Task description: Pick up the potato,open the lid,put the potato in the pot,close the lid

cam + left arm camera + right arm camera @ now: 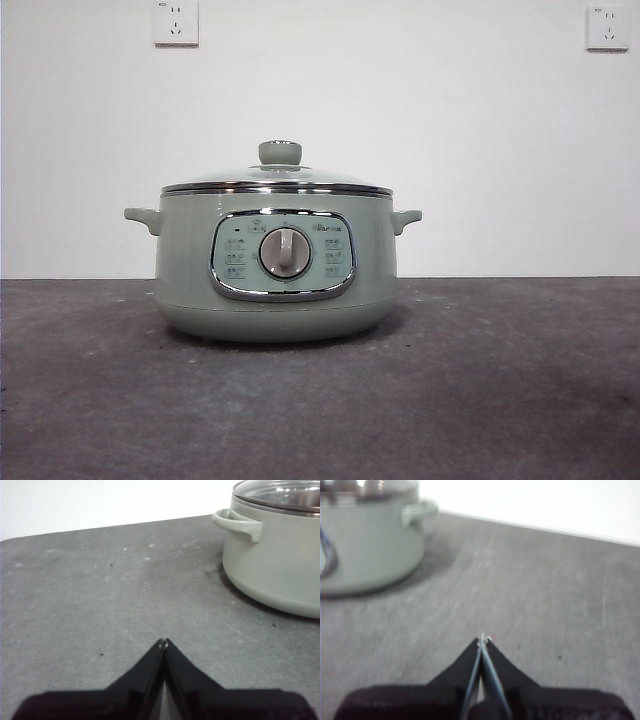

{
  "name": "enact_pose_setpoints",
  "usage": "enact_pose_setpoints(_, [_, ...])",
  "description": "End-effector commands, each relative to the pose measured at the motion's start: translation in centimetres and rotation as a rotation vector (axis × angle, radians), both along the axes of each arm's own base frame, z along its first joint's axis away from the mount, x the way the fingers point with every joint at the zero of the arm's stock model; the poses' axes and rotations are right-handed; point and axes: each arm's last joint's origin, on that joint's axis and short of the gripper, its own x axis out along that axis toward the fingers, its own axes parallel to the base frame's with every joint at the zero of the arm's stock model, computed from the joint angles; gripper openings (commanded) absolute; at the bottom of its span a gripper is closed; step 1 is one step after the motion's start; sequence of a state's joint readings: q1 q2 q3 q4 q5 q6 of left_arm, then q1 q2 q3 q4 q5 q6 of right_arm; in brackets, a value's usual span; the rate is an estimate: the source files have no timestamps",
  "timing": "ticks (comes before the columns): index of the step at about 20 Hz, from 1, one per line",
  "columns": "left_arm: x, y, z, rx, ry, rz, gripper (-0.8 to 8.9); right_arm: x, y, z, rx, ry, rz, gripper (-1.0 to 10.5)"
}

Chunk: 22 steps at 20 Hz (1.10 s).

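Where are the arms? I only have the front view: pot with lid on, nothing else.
Observer: Both wait low over the table. Left gripper is shut and empty, with the pot off to one side.
Operator: Right one?
Observer: Right gripper is also shut and empty, on the pot's other side.
Operator: Any potato in the wrist views?
Observer: None. Both show only bare table ahead. Glare on the glass lid hides the pot's inside.
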<state>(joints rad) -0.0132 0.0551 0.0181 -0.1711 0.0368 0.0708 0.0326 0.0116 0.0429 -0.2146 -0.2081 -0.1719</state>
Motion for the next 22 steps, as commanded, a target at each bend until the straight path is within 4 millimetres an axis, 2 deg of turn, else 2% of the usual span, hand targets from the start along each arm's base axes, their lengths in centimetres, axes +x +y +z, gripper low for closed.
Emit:
enact_pose_setpoints(1, [0.04, 0.05, -0.29, 0.012, 0.003, 0.005, -0.03, 0.07, -0.07, -0.34, 0.016, 0.006, -0.011, 0.0])
enact_pose_setpoints(22, [0.04, 0.05, -0.30, 0.012, 0.004, 0.005, -0.03, 0.26, -0.47, -0.60, 0.048, -0.002, -0.158, 0.0])
